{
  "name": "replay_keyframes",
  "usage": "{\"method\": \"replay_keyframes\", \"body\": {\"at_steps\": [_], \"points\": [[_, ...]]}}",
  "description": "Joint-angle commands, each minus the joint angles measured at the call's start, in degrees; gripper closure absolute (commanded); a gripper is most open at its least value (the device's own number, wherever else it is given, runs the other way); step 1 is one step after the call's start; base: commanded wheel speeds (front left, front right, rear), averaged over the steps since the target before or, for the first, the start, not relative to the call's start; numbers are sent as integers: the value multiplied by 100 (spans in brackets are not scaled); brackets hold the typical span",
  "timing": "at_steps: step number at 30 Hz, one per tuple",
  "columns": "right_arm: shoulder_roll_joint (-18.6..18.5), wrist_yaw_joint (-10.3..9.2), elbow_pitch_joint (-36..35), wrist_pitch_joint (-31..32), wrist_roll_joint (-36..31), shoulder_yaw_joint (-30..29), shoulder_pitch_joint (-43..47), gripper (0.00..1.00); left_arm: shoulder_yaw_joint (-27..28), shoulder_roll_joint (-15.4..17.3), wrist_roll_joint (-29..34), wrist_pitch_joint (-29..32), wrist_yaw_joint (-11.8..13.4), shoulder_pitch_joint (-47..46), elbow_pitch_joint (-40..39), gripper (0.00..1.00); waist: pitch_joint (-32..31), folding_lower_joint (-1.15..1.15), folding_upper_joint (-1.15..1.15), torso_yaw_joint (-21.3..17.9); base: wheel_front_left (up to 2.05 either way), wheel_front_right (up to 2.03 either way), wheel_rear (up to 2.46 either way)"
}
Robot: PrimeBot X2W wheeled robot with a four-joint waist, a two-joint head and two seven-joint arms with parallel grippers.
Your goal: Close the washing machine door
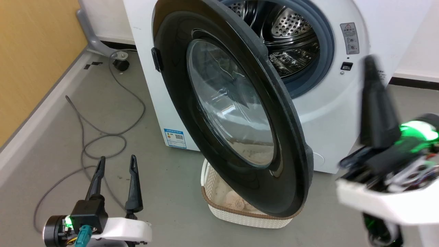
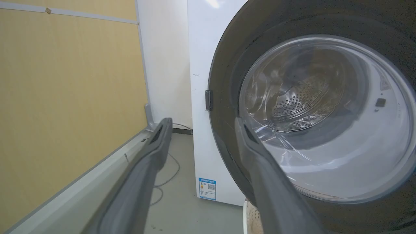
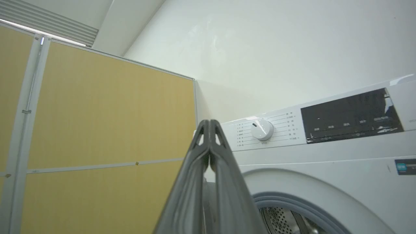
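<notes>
The washing machine door [image 1: 236,113], round and black-rimmed with a clear glass bowl, stands swung wide open in front of the white washing machine [image 1: 343,113]; its steel drum and grey gasket show behind it. In the left wrist view the door [image 2: 312,113] is at the right. My left gripper [image 1: 116,163] is open low at the left, apart from the door, with nothing between its fingers; the same left gripper [image 2: 201,125] points at the door's hinge side. My right gripper [image 1: 370,65] is raised at the right, blurred, fingers pressed together. The right gripper [image 3: 208,125] is shut on nothing, pointing up at the control panel.
A white woven basket [image 1: 240,214] with pale cloth sits on the floor under the open door. Grey cables [image 1: 99,137] loop on the floor at the left. A yellow partition wall [image 1: 31,58] with a grey skirting runs along the left.
</notes>
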Motion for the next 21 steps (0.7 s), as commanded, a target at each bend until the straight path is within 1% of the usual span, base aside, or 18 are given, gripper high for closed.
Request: {"method": "replay_keyframes", "body": {"at_steps": [1,7,10,11,13,14,15,18,21], "points": [[-173,5,-79,-19,134,284,-106,100,45,-65,67,-25,-48,85,30,0,13,0,0,18,0,0,0],[-902,5,-63,-19,326,1563,-204,100,207,-218,158,-25,-191,98,103,0,40,0,0,4,0,0,0],[-1231,5,68,-19,331,2170,-219,100,271,-283,217,-25,-234,100,129,0,48,0,0,-22,0,0,0],[-1231,5,68,-19,331,2170,-219,100,271,-283,217,-25,-234,100,129,0,48,0,0,-22,0,0,0],[-1433,5,190,-19,345,2551,-217,100,291,-322,256,-25,-268,95,145,0,56,0,0,-39,0,0,0],[-1635,5,332,-19,345,2895,-218,100,308,-352,291,-25,-308,80,160,0,70,0,0,-62,0,0,0],[-1635,5,332,-19,345,2895,-218,100,308,-352,291,-25,-308,80,160,0,70,0,0,-62,0,0,0],[-1905,5,576,-20,218,3256,-216,100,346,-391,337,-25,-349,54,170,0,103,0,0,-100,0,0,0],[-2090,5,871,-20,149,3429,-172,100,379,-424,393,-25,-374,20,156,0,150,0,0,-140,0,0,0]]}}
